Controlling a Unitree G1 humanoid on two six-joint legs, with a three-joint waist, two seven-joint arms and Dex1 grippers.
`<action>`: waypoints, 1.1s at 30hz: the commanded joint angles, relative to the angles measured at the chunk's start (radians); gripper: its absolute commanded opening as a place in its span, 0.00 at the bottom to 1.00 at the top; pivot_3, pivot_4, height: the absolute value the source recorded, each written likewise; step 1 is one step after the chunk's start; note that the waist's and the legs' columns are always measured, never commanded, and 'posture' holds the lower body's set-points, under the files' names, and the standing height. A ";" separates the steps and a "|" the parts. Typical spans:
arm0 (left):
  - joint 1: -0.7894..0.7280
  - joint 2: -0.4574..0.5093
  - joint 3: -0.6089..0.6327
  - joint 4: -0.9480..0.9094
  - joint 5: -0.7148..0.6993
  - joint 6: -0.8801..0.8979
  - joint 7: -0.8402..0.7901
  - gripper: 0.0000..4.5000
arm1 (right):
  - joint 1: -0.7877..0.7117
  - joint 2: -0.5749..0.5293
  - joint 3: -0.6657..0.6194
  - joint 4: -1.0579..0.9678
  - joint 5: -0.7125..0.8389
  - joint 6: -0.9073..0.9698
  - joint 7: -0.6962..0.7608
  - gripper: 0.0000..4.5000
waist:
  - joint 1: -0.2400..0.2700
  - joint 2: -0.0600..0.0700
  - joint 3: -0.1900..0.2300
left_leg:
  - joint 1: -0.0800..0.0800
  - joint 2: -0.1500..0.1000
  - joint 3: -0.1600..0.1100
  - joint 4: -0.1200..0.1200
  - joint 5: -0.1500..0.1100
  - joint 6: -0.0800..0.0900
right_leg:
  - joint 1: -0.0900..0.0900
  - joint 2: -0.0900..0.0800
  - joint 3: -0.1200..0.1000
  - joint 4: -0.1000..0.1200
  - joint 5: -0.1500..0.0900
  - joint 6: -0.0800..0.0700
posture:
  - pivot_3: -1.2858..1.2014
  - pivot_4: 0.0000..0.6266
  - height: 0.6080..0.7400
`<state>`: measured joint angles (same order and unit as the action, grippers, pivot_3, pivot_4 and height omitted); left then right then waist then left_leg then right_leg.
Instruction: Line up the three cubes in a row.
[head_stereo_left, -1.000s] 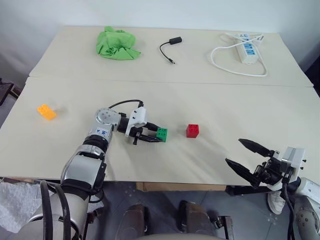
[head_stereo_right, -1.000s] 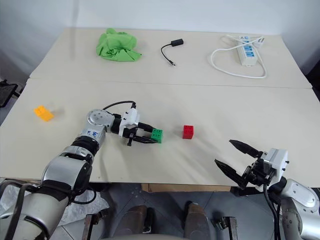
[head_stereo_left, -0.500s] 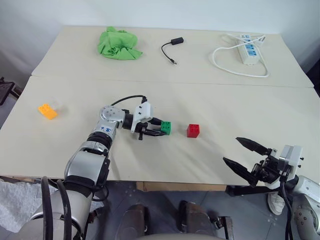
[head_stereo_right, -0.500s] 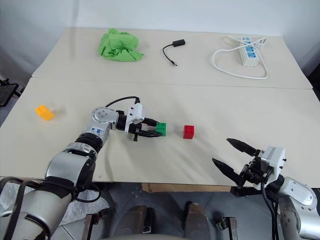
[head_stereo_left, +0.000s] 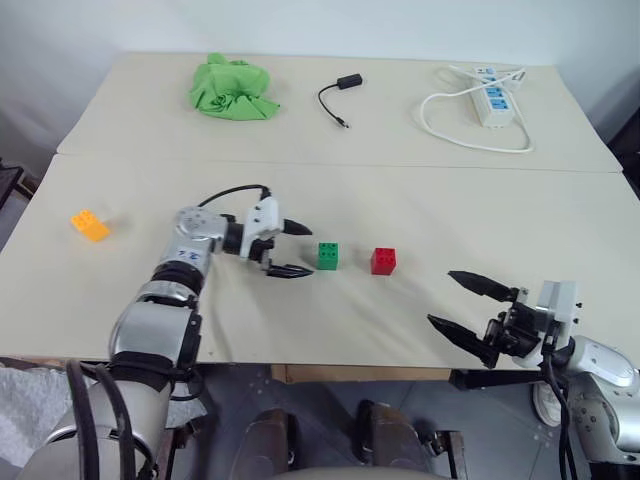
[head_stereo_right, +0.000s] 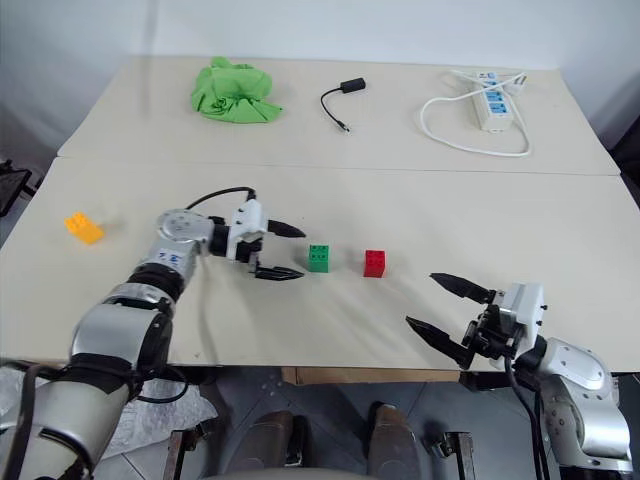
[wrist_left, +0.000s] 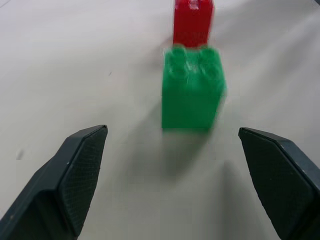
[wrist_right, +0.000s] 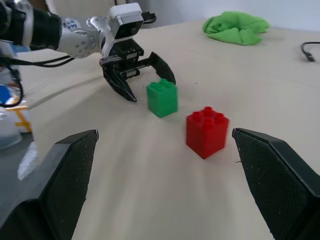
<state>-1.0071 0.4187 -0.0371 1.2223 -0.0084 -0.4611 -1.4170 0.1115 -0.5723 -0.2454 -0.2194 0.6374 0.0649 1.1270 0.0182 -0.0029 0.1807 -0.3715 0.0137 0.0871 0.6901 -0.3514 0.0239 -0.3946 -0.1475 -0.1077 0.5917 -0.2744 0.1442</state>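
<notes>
The green cube (head_stereo_left: 327, 256) stands free on the table, a short gap to the left of the red cube (head_stereo_left: 383, 261). Both face my left wrist view, green cube (wrist_left: 192, 95) in front and red cube (wrist_left: 193, 22) behind it. My left gripper (head_stereo_left: 308, 250) is open just left of the green cube, its fingers apart from it. Far to the left lies the orange-yellow cube (head_stereo_left: 90, 224). My right gripper (head_stereo_left: 440, 298) hangs open and empty near the table's front edge, right of the red cube (wrist_right: 207, 132).
At the back of the table lie a crumpled green cloth (head_stereo_left: 233, 88), a black cable with a small adapter (head_stereo_left: 338, 95) and a white power strip with its cord (head_stereo_left: 485, 100). A seam runs across the table between them and the cubes.
My left gripper opened, let go of the green cube and drew back to the left. The green cube now rests beside the red one. My right gripper shifted slightly left.
</notes>
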 joint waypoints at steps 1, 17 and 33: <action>0.137 0.093 0.075 -0.165 -0.110 0.027 -0.095 0.99 | -0.059 0.016 0.042 -0.007 0.017 0.012 0.012 1.00 | -0.012 0.000 0.000 | 0.000 0.000 0.000 0.000 0.000 0.000 | 0.000 0.000 0.000 0.000 0.000 0.000 | 0.52 0.24 1.00; 1.232 0.028 0.699 -1.298 -0.469 0.396 0.632 0.99 | -0.317 0.060 0.183 0.019 0.031 0.041 0.094 1.00 | -0.009 0.000 0.000 | 0.001 0.006 -0.012 0.006 -0.007 0.001 | 0.002 -0.003 -0.001 0.002 -0.001 -0.001 | 0.52 0.24 1.00; 1.292 -0.097 0.856 -1.238 -0.511 0.381 1.002 0.99 | -0.345 0.059 0.206 0.035 -0.004 0.038 0.105 1.00 | -0.013 -0.004 -0.003 | 0.002 0.008 -0.008 0.009 -0.015 0.003 | 0.002 -0.003 -0.002 0.001 -0.001 -0.002 | 0.52 0.24 1.00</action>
<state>0.2982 0.3018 0.8398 0.0147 -0.5357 -0.0942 -0.4371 -0.2284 -0.5130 -0.0261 -0.1779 0.6216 0.1086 1.2291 0.0050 -0.0064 0.1781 -0.3697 0.0213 0.0787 0.6990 -0.3669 0.0265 -0.3927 -0.1503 -0.1092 0.5929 -0.2754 0.1420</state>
